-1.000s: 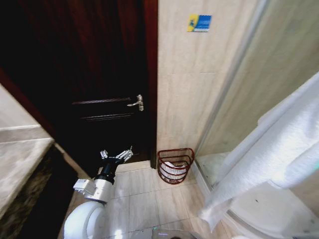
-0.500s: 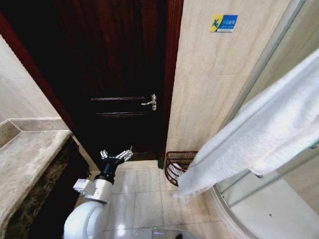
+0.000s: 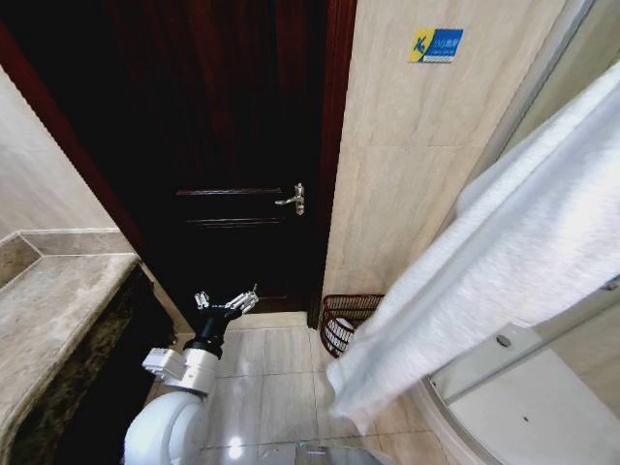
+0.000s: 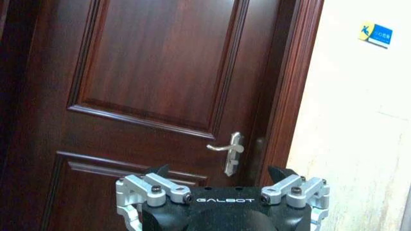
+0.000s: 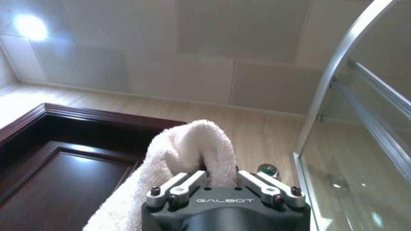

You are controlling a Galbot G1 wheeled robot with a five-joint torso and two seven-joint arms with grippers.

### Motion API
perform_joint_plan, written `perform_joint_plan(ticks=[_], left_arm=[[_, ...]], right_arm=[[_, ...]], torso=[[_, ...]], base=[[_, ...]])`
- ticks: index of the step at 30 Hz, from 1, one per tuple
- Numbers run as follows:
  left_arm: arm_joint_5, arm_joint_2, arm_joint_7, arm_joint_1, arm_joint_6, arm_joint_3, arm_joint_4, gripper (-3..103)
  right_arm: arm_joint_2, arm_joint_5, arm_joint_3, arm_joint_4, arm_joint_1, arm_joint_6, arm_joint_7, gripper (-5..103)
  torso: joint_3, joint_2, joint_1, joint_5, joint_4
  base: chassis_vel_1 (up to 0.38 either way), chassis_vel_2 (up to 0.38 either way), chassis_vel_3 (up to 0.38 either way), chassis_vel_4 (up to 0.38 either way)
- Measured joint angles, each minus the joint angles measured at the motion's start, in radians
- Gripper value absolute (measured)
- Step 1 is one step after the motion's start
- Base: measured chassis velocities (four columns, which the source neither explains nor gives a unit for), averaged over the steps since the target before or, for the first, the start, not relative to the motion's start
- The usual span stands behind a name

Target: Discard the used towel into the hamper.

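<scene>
Right wrist view: the right gripper (image 5: 215,185) has its fingers (image 5: 174,186) closed on a bunched fold of the white towel (image 5: 186,149), which rises in a hump between them and trails away past one side of the gripper body. Behind it are pale wall tiles, the top of the dark wooden door (image 5: 64,159) and the metal frame of a glass shower screen (image 5: 334,82).

In the head view the towel (image 3: 494,262) hangs as a broad white sheet from the upper right down toward the floor, its lower corner near the pale floor tiles (image 3: 271,387). It covers the right part of the hamper (image 3: 347,318), a dark red-brown wire basket standing on the floor against the tiled wall, just beside the door frame; something white shows inside it.

The left gripper (image 3: 226,301) is held low on the left, above the floor in front of the door, its fingers (image 4: 154,183) spread apart and holding nothing. The left wrist view looks past them at the door's panels and its silver handle (image 4: 230,150). A stone surface (image 3: 48,320) runs along the left edge, and a blue and yellow sign (image 3: 435,45) sits high on the wall.
</scene>
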Motion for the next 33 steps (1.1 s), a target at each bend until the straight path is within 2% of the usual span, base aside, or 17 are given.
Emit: perform_joint_plan(ticks=[15,26,33], left_arm=[[0.0,0.0,0.0,0.0,0.0,0.0,0.0,100],[0.0,0.0,0.0,0.0,0.0,0.0,0.0,100],[0.0,0.0,0.0,0.0,0.0,0.0,0.0,100]], right_arm=[[-0.006,0.056,0.019,0.022,0.016,-0.008,-0.003,8],[-0.112,0.087,-0.003,-0.028,0.102,0.0,0.006,8],[-0.132,0.068,-0.056,-0.089,0.17,0.009,-0.015,8]], torso=[[0.0,0.0,0.001,0.0002,0.0002],[0.0,0.0,0.0,-0.0001,0.0001],[0.0,0.0,-0.001,0.0002,0.0]], base=[[-0.137,0.14,0.148,-0.146],[-0.116,0.128,0.119,-0.11],[0.076,-0.006,-0.006,0.069]])
